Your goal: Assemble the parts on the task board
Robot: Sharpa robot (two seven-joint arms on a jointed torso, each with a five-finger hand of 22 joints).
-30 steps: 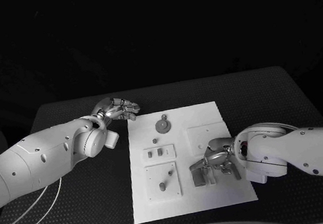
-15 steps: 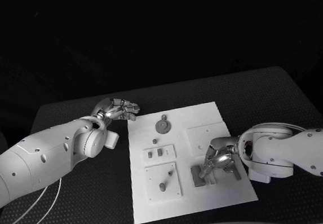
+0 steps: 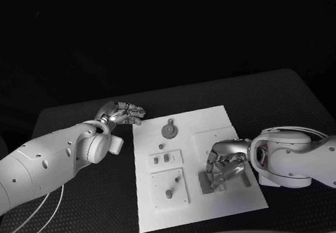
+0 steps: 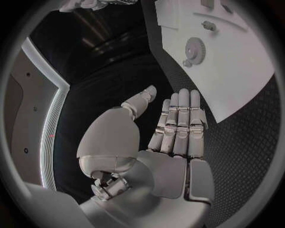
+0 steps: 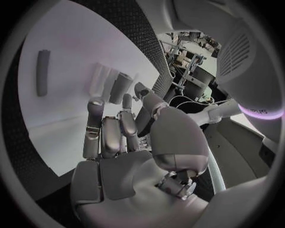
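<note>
White task board [image 3: 207, 123] lies flat mid-table; a round grey part [image 3: 169, 130] rests near its far end

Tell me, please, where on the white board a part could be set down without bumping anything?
The white task board is bare along its far right corner, right of the round grey gear, and along its near edge. It is crowded near the right hand and the small grey pieces.
</note>
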